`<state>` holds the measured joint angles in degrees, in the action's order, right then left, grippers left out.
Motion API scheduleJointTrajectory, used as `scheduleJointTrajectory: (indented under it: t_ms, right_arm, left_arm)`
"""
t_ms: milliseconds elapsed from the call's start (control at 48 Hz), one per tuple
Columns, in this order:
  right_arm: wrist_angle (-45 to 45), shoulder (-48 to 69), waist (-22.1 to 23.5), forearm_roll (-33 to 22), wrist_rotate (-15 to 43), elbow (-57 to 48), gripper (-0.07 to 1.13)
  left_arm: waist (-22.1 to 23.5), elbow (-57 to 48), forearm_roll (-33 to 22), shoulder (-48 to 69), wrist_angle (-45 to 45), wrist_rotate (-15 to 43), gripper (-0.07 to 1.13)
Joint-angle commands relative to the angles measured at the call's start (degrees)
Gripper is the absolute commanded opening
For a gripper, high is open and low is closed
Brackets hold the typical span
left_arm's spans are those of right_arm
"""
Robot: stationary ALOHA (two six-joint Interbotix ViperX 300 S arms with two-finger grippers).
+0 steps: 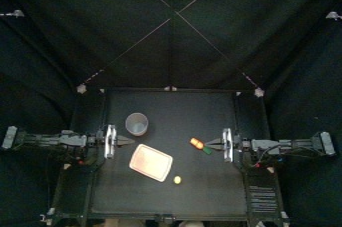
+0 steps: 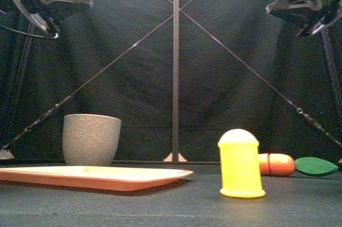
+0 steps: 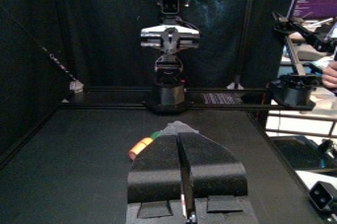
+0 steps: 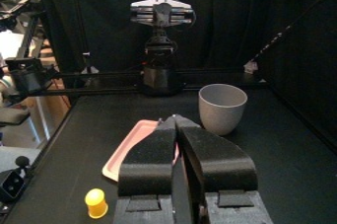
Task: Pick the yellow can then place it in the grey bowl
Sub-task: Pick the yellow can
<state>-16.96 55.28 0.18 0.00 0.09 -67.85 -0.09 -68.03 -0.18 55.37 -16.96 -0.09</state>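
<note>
Top view: yellow can stands upright near the front edge of the table, just off the front corner of the pink tray, not touching it. Long axis is vertical with the rounded top up, clear in the front view. Right gripper is the nearer one: from it the can lies toward the front, a bit toward the middle, and lower, since both arms hang high over the table at their own sides. Left gripper is farther off, with the tray between it and the can. Right wrist view has the can in sight beside the tray; left wrist view does not show it. Both grippers are empty, each pair of jaws pressed together to a thin seam, touching nothing. Grey cup stands upright at the back left beyond the tray, well apart from the can, mouth up. Orange toy lies near the right gripper's tip, toward the middle, off the line to the can. Judgement: the right arm looks the better pick. Its jaws must spread first, then come down around the can's upright sides.
</note>
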Motion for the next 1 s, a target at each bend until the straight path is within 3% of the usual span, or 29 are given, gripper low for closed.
scheduleJointTrajectory:
  t_ms: [21, 354, 458, 583, 750, 854, 896, 1000]
  right_arm:
    - [-0.1, -3.0, -0.9, 0.1, 0.4, 0.8, -0.01]
    - [-1.1, -22.6, -4.7, 0.9, 1.8, 5.3, 0.00]
    - [-3.1, -28.7, -6.4, 2.5, 1.8, 7.6, 0.06]
    - [-7.4, -35.2, -8.3, 5.6, 1.8, 9.5, 0.27]
    - [-13.0, -42.9, -11.0, 12.9, 1.8, 11.5, 0.76]
    - [-13.6, -47.0, -12.0, 17.1, 1.4, 13.2, 0.99]
    - [-13.6, -49.1, -12.4, 18.3, 1.3, 14.2, 1.06]
    - [-14.2, -53.1, -13.8, 18.8, 1.2, 16.3, 1.07]
  left_arm:
    - [0.0, 1.5, -0.2, -1.4, -0.4, 0.1, -0.01]
    - [-0.8, 1.3, 2.5, -3.5, -2.2, 0.4, -0.01]
    - [-1.1, 1.3, 3.3, -4.1, -2.2, 0.4, -0.01]
    - [-1.4, 1.3, 3.3, -4.1, -2.3, 0.4, -0.01]
    - [-2.0, 1.4, 3.3, -4.1, -2.9, 0.4, -0.01]
    - [-2.5, 1.4, 3.3, -4.1, -3.0, 0.4, -0.01]
    - [-2.6, 1.4, 3.3, -4.1, -3.0, 0.4, -0.01]
    - [-2.8, 1.5, 3.3, -4.1, -3.0, 0.4, -0.01]
